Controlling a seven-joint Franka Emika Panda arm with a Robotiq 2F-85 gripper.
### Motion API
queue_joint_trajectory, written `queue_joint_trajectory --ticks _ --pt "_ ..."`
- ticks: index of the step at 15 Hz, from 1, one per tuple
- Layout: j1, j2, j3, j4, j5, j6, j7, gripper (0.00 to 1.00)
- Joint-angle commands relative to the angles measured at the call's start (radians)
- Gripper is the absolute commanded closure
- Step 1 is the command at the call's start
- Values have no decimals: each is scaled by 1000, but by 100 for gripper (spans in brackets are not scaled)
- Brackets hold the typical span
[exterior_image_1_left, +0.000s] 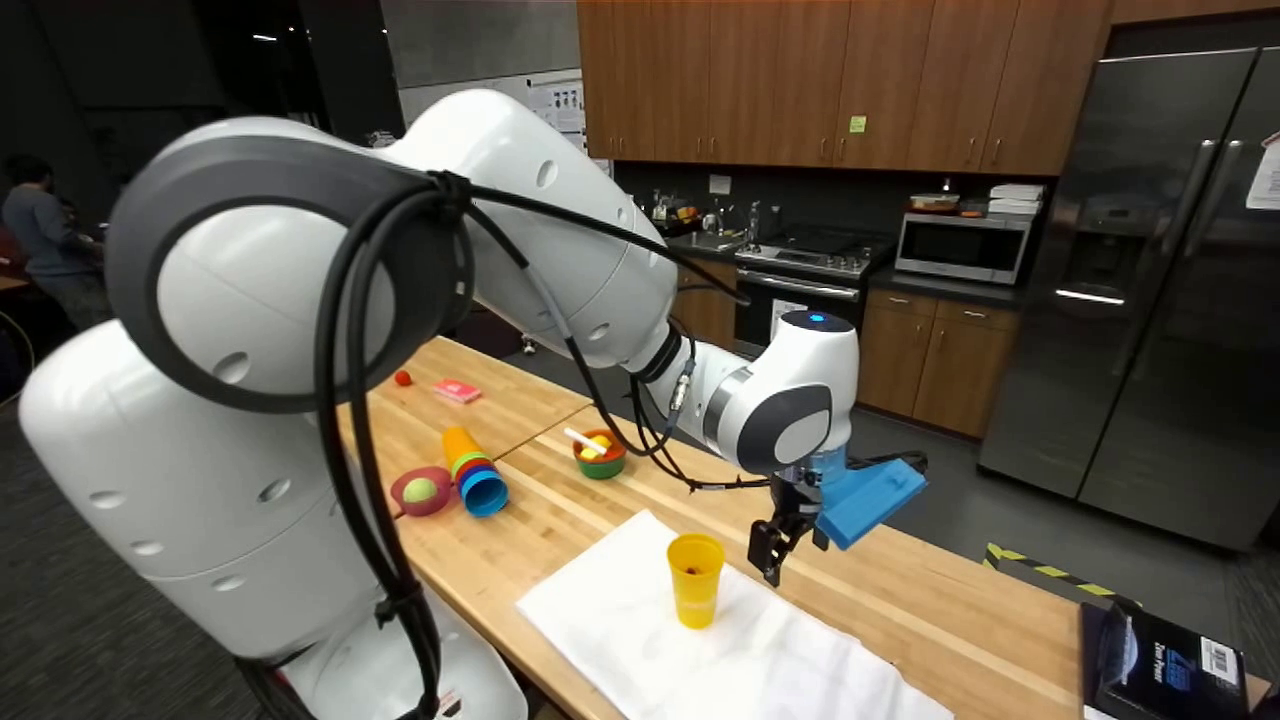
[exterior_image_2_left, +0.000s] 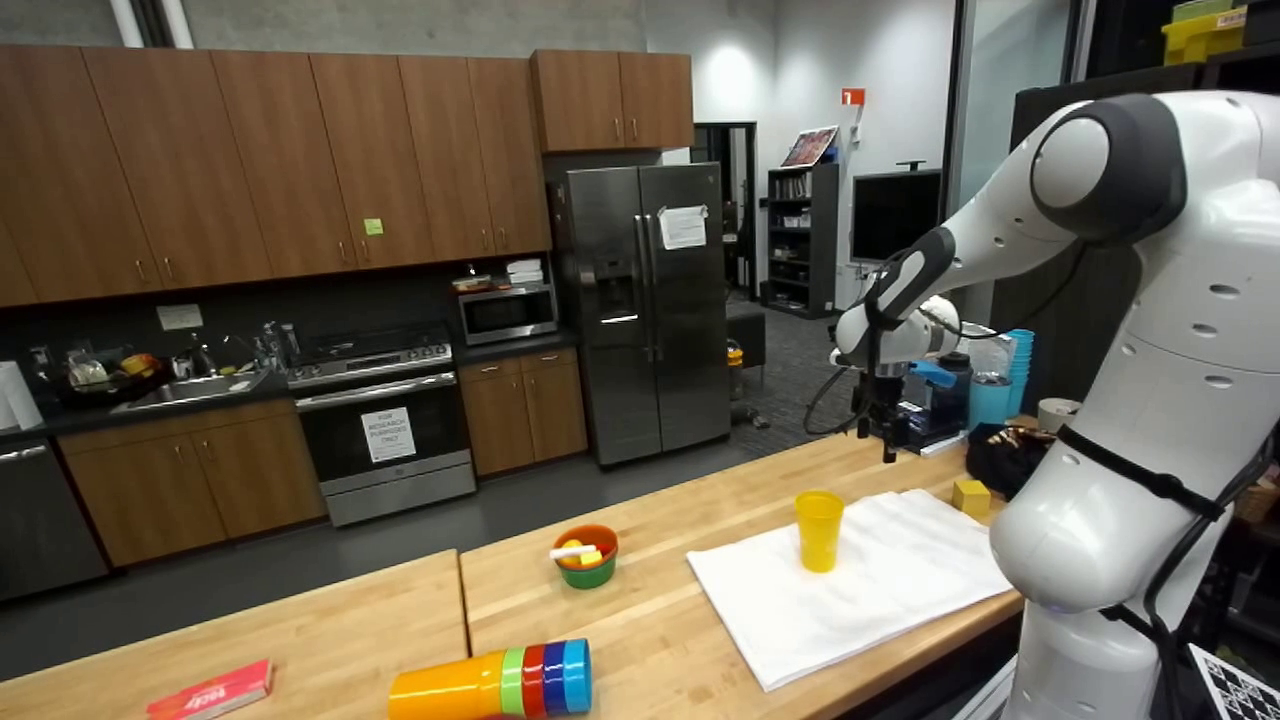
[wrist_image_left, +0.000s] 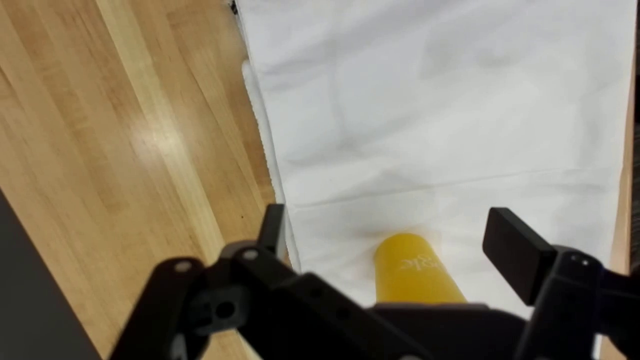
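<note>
A yellow cup (exterior_image_1_left: 696, 590) stands upright on a white cloth (exterior_image_1_left: 620, 590) spread over the wooden table; both exterior views show it. Small dark marks are visible inside its mouth in an exterior view. My gripper (wrist_image_left: 392, 239) hangs above the table near the cloth's edge, a short way off from the cup and not touching it. Its two fingers (wrist_image_left: 520, 257) are wide apart with nothing held between them. In the wrist view the cup's lower side (wrist_image_left: 412, 277) with white lettering appears beyond the gap, and the gripper body hides its upper part.
A green-and-orange bowl (exterior_image_2_left: 588, 572) holds small items. Stacked coloured cups (exterior_image_2_left: 510, 685) lie on their side near a pink dish (exterior_image_1_left: 408, 492) with a yellow-green ball. A pink packet (exterior_image_2_left: 212, 692), a yellow block (exterior_image_2_left: 970, 498) and a black box (exterior_image_1_left: 1165, 665) are also on the table.
</note>
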Motion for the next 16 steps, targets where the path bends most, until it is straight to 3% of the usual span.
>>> queue_joint_trajectory --ticks 1,8,12,16 --pt "-25 43 20 15 -15 0 54 0" --pt "-103 335 3 123 -102 31 390 0" --pt "-162 479 -2 236 -70 -12 516 0" --pt "-240 527 7 332 -25 -62 551 0"
